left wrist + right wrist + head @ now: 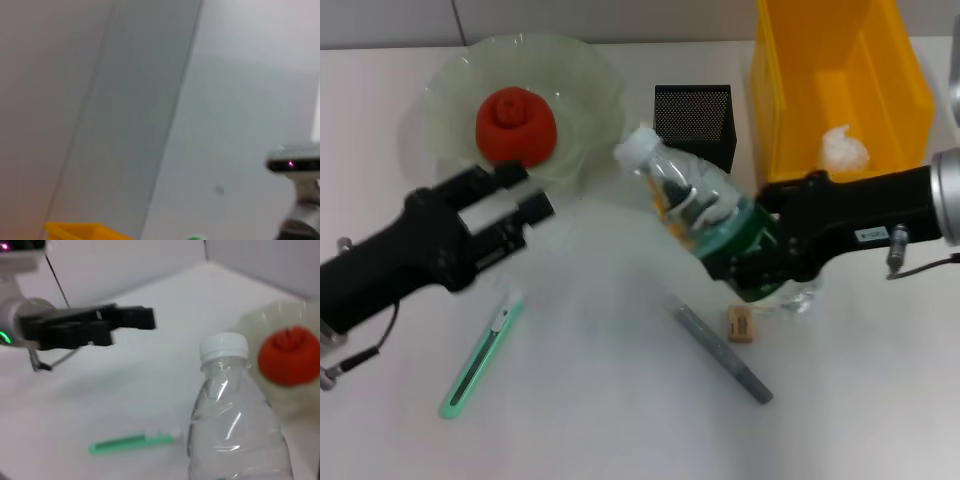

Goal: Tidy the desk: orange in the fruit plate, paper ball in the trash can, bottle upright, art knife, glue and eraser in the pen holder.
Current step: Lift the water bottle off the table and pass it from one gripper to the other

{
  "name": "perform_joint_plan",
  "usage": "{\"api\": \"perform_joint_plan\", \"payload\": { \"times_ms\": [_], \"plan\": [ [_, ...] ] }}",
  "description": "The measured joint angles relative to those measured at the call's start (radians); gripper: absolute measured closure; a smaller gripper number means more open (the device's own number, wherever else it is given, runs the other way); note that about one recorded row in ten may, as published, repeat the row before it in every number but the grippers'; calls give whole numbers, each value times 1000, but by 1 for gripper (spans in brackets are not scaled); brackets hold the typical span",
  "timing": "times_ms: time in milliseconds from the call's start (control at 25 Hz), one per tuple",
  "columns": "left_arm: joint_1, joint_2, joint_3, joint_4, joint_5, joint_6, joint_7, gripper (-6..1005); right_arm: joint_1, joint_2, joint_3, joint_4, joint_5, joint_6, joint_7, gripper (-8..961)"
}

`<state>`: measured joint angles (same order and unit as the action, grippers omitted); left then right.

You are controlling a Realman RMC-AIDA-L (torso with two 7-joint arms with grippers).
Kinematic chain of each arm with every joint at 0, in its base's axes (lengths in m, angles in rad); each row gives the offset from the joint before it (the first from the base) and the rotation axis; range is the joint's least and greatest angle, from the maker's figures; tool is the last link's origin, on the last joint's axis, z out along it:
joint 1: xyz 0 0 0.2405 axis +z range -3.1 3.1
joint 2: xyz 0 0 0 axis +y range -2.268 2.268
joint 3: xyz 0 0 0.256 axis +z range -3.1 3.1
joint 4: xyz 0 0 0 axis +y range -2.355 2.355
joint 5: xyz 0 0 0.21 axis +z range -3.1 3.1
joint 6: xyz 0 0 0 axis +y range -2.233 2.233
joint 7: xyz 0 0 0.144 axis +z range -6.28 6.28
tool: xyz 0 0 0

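Note:
In the head view my right gripper [712,226] is shut on the clear bottle [688,195]. The bottle hangs tilted above the table, its white cap [640,150] pointing at the plate; the right wrist view shows the bottle [235,430] close up. The orange [516,124] lies in the glass fruit plate [582,82]. My left gripper [520,192] is open and empty just in front of the plate. The green art knife [482,350], the grey glue stick [722,352] and the small eraser [741,324] lie on the table. The paper ball [844,150] sits in the yellow trash can [790,100].
The black mesh pen holder [693,120] stands behind the bottle, between plate and bin. The right wrist view also shows the orange [290,355], the art knife [132,442] and my left gripper [135,320]. The left wrist view shows mostly wall and a yellow bin edge [85,231].

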<state>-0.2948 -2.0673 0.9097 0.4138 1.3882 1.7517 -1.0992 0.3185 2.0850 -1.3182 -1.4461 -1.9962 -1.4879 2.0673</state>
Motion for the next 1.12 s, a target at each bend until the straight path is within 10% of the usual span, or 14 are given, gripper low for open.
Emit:
{"api": "perform_joint_plan", "payload": {
  "times_ms": [560, 1120],
  "plan": [
    [-54, 0, -46, -9, -1, -6, -123, 388, 66, 3, -22, 446, 434, 73, -449, 188],
    [-87, 0, -39, -33, 4, 16, -124, 402, 134, 3, -135, 519, 465, 148, -477, 187]
  ]
}}
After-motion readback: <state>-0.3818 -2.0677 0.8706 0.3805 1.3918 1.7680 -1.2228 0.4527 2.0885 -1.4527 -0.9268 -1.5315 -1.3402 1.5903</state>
